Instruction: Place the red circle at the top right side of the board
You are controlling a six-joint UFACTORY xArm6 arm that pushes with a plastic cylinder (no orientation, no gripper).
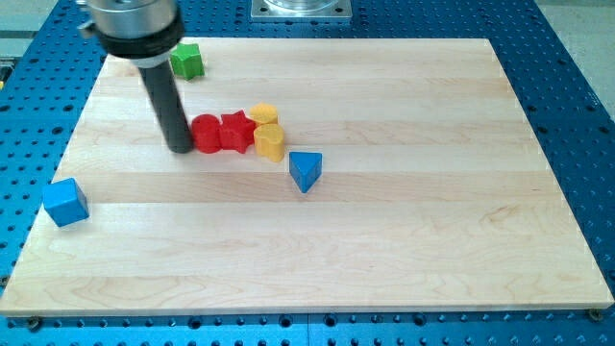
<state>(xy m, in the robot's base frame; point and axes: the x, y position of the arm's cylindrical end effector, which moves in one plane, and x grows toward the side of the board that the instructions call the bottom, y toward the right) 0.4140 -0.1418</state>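
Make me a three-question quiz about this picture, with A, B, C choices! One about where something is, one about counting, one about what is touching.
1. Where is the green block?
A. near the view's top left
B. at the view's bottom right
C. in the middle of the board

2. How many blue blocks are there?
A. one
B. two
C. four

3. What is my tip doing?
A. resting against the red circle's left side
B. hovering far from every block
C. pressing the blue triangle

Answers:
1 A: the green block sits by the board's top left corner.
2 B: a blue cube at the left edge and a blue triangle near the middle.
3 A: my tip stands right at the left of the red circle, apparently touching.
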